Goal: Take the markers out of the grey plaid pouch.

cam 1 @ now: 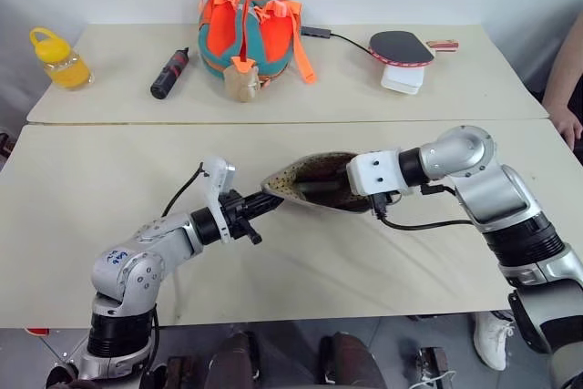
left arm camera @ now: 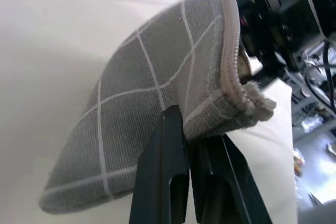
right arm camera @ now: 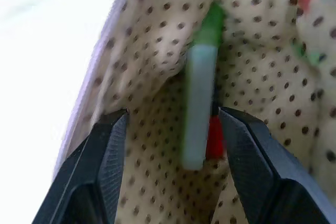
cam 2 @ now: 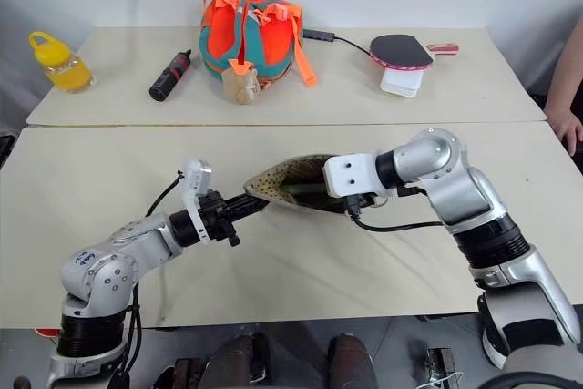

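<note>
On the far left of the rear tabletop [cam 1: 118, 102] stands a yellow bottle [cam 1: 60, 59], then a black-and-red cylinder [cam 1: 169, 74], and next the orange-and-teal bag [cam 1: 250, 35]; no readable brand or writing shows on any of them. Nearer, the left tool [cam 1: 267, 206] is clenched on one end of the grey plaid pouch [cam 1: 314, 181], pinching the fabric edge beside the zip seam, as the left wrist view shows well. The pouch lies in the middle of the front tabletop [cam 1: 73, 198], between the two arms, with its mouth spread open and the dotted tan lining visible. It is soft cloth, so I judge it will fold and slide easily unless one end is held firm. To the right, the right tool [right arm camera: 170, 153] reaches into the pouch mouth with its jaws apart, grasping nothing. Between its fingers [right arm camera: 107, 161] lie the markers [right arm camera: 199, 103], a pale green one and behind it one with a red end. They look light, stiff and smooth, maybe slippery, so the best hold seems across the middle of the barrel. Further right at the back lies a table tennis paddle [cam 1: 402, 46] on a white box [cam 1: 402, 79], and a person's hand [cam 1: 567, 123] is at the edge.
</note>
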Robot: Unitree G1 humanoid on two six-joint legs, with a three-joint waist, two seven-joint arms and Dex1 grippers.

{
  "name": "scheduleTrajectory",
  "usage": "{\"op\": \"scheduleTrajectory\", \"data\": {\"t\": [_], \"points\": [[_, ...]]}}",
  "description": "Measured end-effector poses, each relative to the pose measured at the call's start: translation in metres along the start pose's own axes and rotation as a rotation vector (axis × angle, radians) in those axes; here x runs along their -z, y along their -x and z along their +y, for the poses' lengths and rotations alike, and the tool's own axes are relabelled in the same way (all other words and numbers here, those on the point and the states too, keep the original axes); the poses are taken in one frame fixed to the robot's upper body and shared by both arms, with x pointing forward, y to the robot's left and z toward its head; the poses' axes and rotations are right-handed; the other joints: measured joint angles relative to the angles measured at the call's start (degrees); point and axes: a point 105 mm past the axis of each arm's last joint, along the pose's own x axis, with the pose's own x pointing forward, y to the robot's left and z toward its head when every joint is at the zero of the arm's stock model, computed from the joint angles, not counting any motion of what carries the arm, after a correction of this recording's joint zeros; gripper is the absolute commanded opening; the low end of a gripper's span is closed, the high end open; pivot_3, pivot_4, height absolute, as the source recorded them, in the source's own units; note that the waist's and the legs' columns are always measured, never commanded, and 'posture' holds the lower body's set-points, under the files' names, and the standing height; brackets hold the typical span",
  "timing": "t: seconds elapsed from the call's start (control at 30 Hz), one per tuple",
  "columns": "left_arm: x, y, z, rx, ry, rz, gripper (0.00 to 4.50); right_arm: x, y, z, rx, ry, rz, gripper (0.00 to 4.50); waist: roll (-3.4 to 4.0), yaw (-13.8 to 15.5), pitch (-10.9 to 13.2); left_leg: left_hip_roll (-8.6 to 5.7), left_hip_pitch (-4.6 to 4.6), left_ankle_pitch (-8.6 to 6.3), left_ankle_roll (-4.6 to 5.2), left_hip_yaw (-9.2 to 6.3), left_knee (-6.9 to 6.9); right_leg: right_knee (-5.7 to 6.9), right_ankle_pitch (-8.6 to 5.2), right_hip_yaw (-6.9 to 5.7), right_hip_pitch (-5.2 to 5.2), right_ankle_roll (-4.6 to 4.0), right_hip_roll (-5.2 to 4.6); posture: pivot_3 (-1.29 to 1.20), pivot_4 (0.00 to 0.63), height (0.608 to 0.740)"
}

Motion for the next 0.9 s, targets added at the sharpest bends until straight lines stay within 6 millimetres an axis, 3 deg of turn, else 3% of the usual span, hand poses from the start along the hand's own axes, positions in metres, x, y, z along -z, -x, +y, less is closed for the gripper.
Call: {"op": "scheduleTrajectory", "data": {"t": [0.43, 0.53, 0.7, 0.9], "points": [[0.004, -0.011, -0.006, -0.017, 0.046, -0.022, 0.00, 0.011, -0.022, -0.001, 0.034, 0.094, 0.128, 2.81, 0.00, 0.0, 0.0, -0.01, 0.00, 0.00, 0.00, -0.01, 0.00, -0.02, 0.00, 0.00, 0.02, 0.00, 0.00, 0.00, 0.150, 0.740], [0.003, -0.013, -0.007, -0.019, 0.051, -0.027, 0.00, 0.011, -0.031, -0.005, 0.077, 0.100, 0.125, 2.17, 0.00, 0.0, 0.0, 0.00, 0.01, 0.01, -0.01, -0.01, 0.01, 0.01, 0.00, 0.00, 0.02, 0.00, 0.00, 0.00, 0.150, 0.740], [0.004, -0.013, -0.006, -0.023, 0.055, -0.024, 0.00, 0.010, -0.035, -0.007, 0.096, 0.124, 0.122, 0.45, 0.00, 0.0, 0.0, -0.01, 0.00, 0.00, -0.01, -0.01, 0.00, -0.01, 0.00, 0.00, 0.03, 0.00, 0.00, 0.00, 0.150, 0.740], [0.004, -0.012, -0.005, -0.031, 0.044, -0.019, 0.00, 0.009, -0.032, -0.006, 0.088, 0.117, 0.106, 0.39, 0.00, 0.0, 0.0, -0.01, 0.00, 0.00, -0.01, -0.01, -0.01, -0.02, 0.00, 0.00, 0.03, 0.00, 0.00, 0.00, 0.150, 0.740]]}}
